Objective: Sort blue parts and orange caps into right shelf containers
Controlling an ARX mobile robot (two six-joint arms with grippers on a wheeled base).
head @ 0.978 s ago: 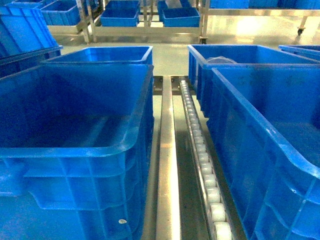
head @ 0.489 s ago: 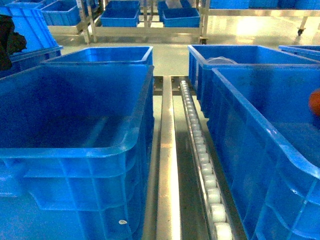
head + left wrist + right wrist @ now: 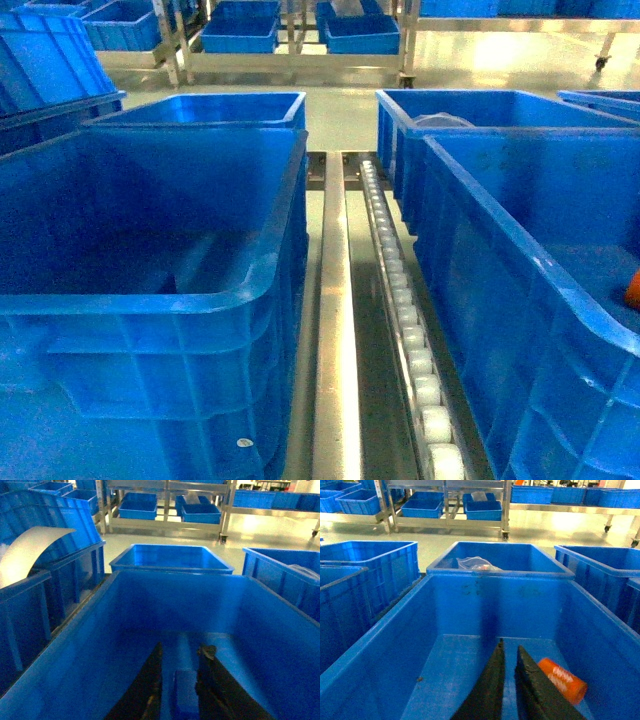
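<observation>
On the left of the head view stands a deep bright blue open-top plastic crate [image 3: 150, 290] with a thick rolled rim; its lower wall is cut off by the frame, and its floor is dim and hard to read. No arm shows in the head view. The left wrist view looks down into this crate [image 3: 65, 650], the left gripper's two dark fingers [image 3: 150, 680] standing apart with a small blue block-shaped part [image 3: 185, 695] lying between them. Whether the pads touch the part cannot be told, and the fingers' bases run off the bottom edge.

Between the two crate rows runs a bare metal rail with a strip of white plastic rollers [image 3: 405, 310].

On the right, a second large bright blue ribbed crate [image 3: 500, 290] is cropped by the right edge of the head view. Only a sliver of an orange cylindrical plastic cap [image 3: 633, 290] peeks in at that edge. The right wrist view shows the cap [image 3: 562, 680] lying on its side on that crate's floor [image 3: 445, 670], just right of the right gripper [image 3: 509, 652]. Its dark fingers [image 3: 490, 685] are nearly together with a thin gap, holding nothing. Part of the cap is hidden behind the right finger.

Behind this crate, another blue crate [image 3: 500, 560] holds a crumpled clear plastic bag [image 3: 472, 563], its contents too blurred to name.
</observation>
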